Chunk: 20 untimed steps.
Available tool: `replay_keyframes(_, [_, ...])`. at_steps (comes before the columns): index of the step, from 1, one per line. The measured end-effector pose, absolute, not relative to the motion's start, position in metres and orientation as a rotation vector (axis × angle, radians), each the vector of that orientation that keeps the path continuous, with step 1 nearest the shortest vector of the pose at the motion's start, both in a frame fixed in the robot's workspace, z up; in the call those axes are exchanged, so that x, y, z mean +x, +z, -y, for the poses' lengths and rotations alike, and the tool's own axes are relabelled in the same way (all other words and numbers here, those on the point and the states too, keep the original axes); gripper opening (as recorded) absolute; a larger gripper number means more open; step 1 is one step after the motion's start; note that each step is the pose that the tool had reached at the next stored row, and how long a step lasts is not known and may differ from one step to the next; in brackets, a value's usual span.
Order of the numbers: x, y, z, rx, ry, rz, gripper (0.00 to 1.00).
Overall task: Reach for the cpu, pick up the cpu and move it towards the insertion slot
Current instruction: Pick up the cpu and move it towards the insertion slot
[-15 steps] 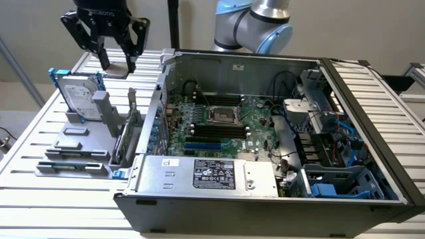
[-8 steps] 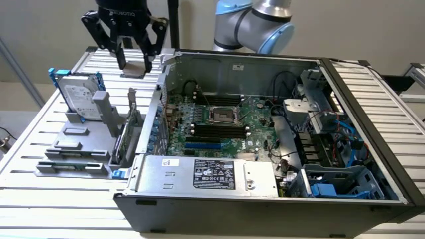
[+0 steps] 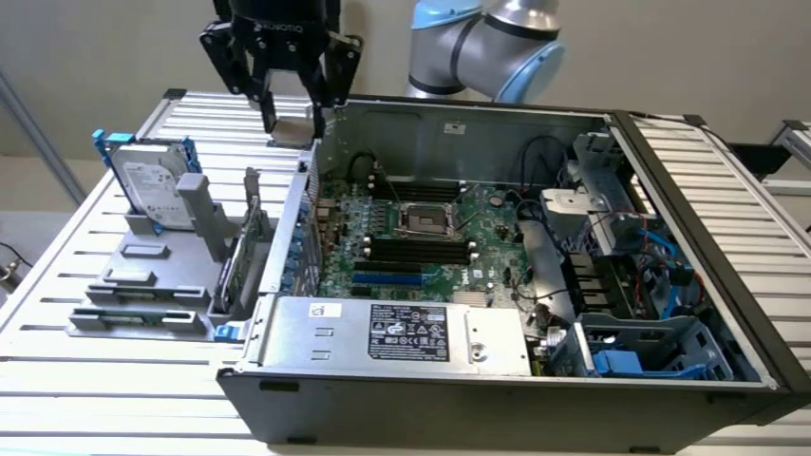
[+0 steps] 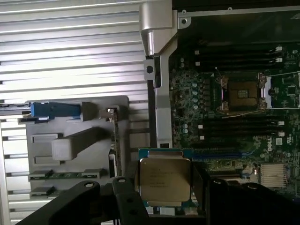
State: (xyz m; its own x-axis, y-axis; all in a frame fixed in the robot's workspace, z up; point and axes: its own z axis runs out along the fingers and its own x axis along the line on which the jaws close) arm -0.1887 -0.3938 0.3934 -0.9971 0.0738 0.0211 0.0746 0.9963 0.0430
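My gripper [image 3: 295, 116] hangs high above the slatted table, just outside the open computer case's far wall on the exterior view's left. It is shut on the cpu [image 3: 294, 129], a small flat silvery square. In the wrist view the cpu [image 4: 164, 180] sits between the two dark fingers [image 4: 125, 199] of the gripper [image 4: 164, 197], its metal top facing the camera. The insertion slot [image 3: 424, 220] lies on the green motherboard inside the case, a shiny frame with a dark centre, below the gripper and to its right in the exterior view. The wrist view also shows the slot [image 4: 241, 93].
A grey fixture [image 3: 140, 285] on the table holds an upright hard drive [image 3: 159, 190] with blue rails. The case's side wall [image 3: 302, 190] stands between the fixture and the motherboard. Black memory slots [image 3: 412, 249] flank the socket, and a power supply [image 3: 393, 332] fills the case's front.
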Motion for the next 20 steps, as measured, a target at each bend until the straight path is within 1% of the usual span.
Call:
replay_keyframes(9, [-0.148, 0.392, 0.392, -0.116, -0.075, 3.118, 0.55])
replay_keyframes(20, [-0.098, 0.382, 0.386, -0.116, -0.075, 3.117, 0.55])
